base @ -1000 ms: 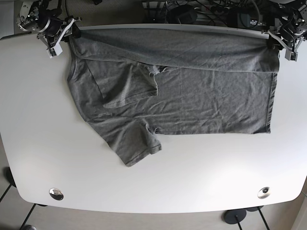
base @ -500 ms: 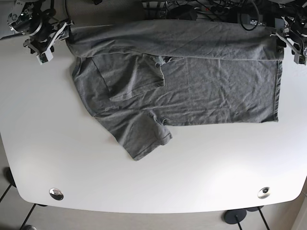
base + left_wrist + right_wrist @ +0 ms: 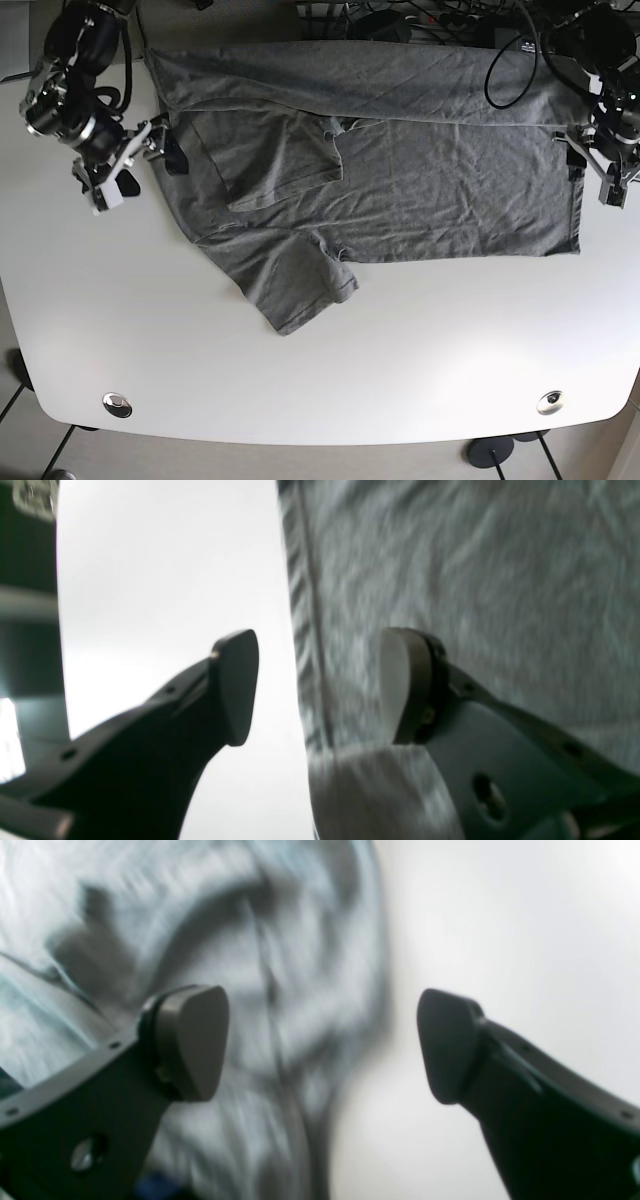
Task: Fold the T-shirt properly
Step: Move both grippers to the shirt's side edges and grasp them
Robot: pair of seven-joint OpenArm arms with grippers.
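Your left gripper (image 3: pixel 320 687) stood with its jaws parted, gripping nothing: one dark matte pad hung over bare white table (image 3: pixel 165 580), the other, paler-faced on a grey metal finger, sat over grey cloth. Between them ran the hemmed edge of the T-shirt (image 3: pixel 475 570), a straight stitched band with the fabric beyond it mottled and finely creased. From the base view that gripper (image 3: pixel 598 170) sat at the shirt's side edge, by the bottom hem.

Your right gripper (image 3: pixel 322 1045) was likewise spread wide and empty. Its rounded, dark rubbery pads straddled the shirt's other edge, one over cloth and one over table. The fabric there looked like the collar end curving round, though the blur made that hard to confirm. In the base view it (image 3: pixel 128 165) hung just beside the shirt's shoulder end.

You had the T-shirt (image 3: pixel 420 180) lying flat on the rounded white table (image 3: pixel 330 390), toward the far side. It was dark heather grey, soft knit, wrinkled all over. Its far long edge was folded back over the body as a broad band. One sleeve (image 3: pixel 285 155) lay doubled inward on the chest; the other (image 3: pixel 290 280) stuck out toward the near edge as a blunt wedge. Two round metal fittings (image 3: pixel 117 404) sat set into the table's near corners.
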